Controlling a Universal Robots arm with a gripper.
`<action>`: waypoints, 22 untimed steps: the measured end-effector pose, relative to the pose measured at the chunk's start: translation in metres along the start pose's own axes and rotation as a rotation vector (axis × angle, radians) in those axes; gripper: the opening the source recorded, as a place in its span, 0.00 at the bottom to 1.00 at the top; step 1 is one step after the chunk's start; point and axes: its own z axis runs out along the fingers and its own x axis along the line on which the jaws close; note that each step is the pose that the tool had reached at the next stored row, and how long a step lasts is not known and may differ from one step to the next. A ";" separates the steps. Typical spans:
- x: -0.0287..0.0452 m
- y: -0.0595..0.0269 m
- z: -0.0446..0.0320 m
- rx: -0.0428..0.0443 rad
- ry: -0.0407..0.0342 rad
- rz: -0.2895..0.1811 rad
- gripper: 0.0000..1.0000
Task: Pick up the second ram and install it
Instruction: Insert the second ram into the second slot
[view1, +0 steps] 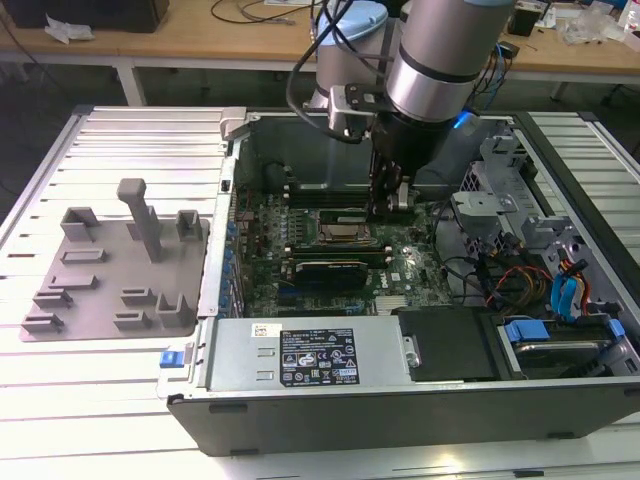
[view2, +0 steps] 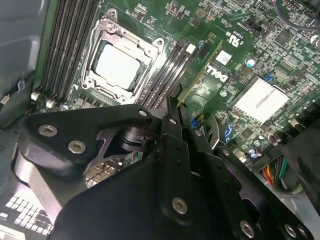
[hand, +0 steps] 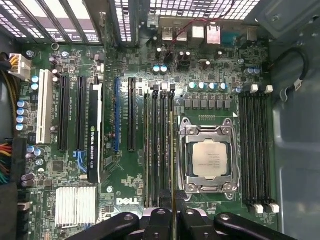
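Gripper: the gripper (hand: 172, 217) is down inside the case (view1: 420, 415), its fingers (view2: 172, 127) closed on the ram (hand: 172, 160), pinching the stick's thin edge.
Ram: a thin green stick held edge-on over the bank of slots (hand: 160, 150) just beside the CPU socket (hand: 210, 157); in the first wrist view it runs parallel to those slots. Whether it touches a slot yet, I cannot tell.
Step in hand: by my judgement, lining the ram up over its slot.
Doing it well: keep the stick square to the slot along its whole length, so both ends go in together; press straight down, not tilted; the latch tabs at the slot ends should be free to close.
Risks: the black card (hand: 96, 132) sits well apart, but the socket frame is close to the fingers.
Surface: the case lies open on a white slatted table (view1: 110, 140), with a grey fixture tray (view1: 110, 260) on the exterior view's left.
Room: wooden benches (view1: 240, 35) with cables and clutter stand behind.
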 end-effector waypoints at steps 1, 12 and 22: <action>0.0001 -0.0001 0.0012 0.0000 0.0000 0.000 0.11; 0.0020 0.0225 0.0247 0.0000 0.0003 0.000 0.11; 0.0030 0.0275 0.0454 0.0015 -0.0005 0.018 0.11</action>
